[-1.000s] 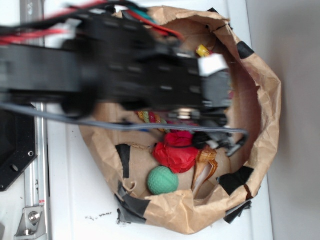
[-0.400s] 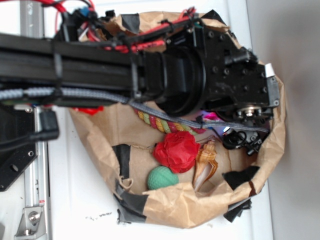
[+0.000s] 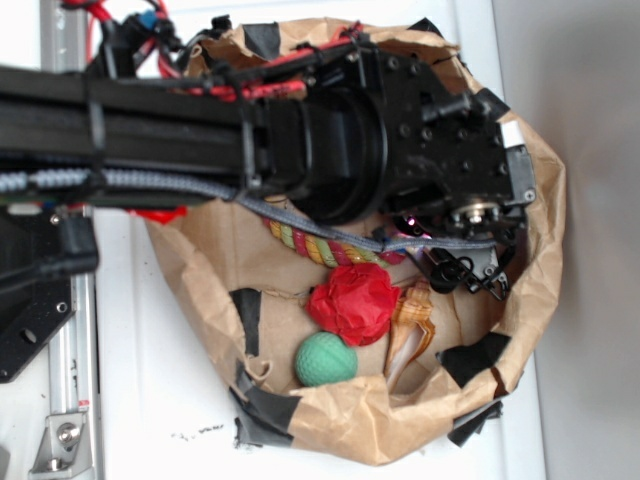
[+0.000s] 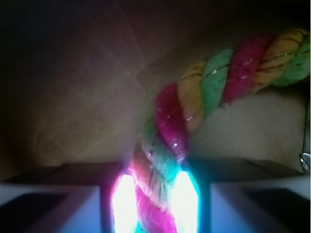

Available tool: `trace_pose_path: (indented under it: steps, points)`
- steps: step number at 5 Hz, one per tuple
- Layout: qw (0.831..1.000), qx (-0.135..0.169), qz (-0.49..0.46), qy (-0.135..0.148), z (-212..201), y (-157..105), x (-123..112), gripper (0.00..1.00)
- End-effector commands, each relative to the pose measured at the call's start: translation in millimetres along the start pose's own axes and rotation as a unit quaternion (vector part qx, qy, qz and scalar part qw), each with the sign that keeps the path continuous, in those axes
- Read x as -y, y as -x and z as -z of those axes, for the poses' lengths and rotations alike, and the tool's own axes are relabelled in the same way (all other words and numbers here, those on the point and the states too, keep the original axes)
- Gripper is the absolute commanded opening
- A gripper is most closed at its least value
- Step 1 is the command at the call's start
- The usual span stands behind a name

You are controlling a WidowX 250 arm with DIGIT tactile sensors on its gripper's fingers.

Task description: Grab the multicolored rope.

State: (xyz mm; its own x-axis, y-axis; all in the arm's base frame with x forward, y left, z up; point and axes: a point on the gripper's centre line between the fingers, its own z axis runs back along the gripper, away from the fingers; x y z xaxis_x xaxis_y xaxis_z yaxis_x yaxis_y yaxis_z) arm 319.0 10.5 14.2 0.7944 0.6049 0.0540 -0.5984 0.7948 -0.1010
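Multicolored rope point(image 4: 204, 92): thick twisted red, yellow, green strands.

You see the multicolored rope point(image 4: 204, 92) twisted in red, yellow and green strands. The paper ball point(image 3: 352, 303) is red, the small ball point(image 3: 325, 359) green, the crumpled bag point(image 3: 535, 230) brown with black tape patches, the arm point(image 3: 330, 140) black.

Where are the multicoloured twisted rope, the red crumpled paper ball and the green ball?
multicoloured twisted rope point(image 4: 214, 85): wrist view, green strand mid-length.
red crumpled paper ball point(image 3: 352, 303): exterior view, its centre.
green ball point(image 3: 325, 359): exterior view, its centre.
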Motion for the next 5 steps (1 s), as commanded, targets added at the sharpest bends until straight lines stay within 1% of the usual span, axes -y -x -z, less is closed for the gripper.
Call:
trace_pose_path:
  steps: [1, 2, 3, 4, 5]
  points:
    - [0.996, -0.036, 0.084, 0.006, -15.3, 17.4, -4.2, 0.0]
    - [0.984, -0.037, 0.169, 0.049, -65.5, 9.6, -14.3, 0.0]
    - [0.973, -0.094, 0.207, 0.042, -115.9, 14.1, -19.8, 0.0]
    - [0.976, -0.067, 0.205, 0.037, -166.3, 15.0, -14.4, 0.0]
    - [0.976, -0.041, 0.211, 0.035, -169.0, 13.7, -13.6, 0.0]
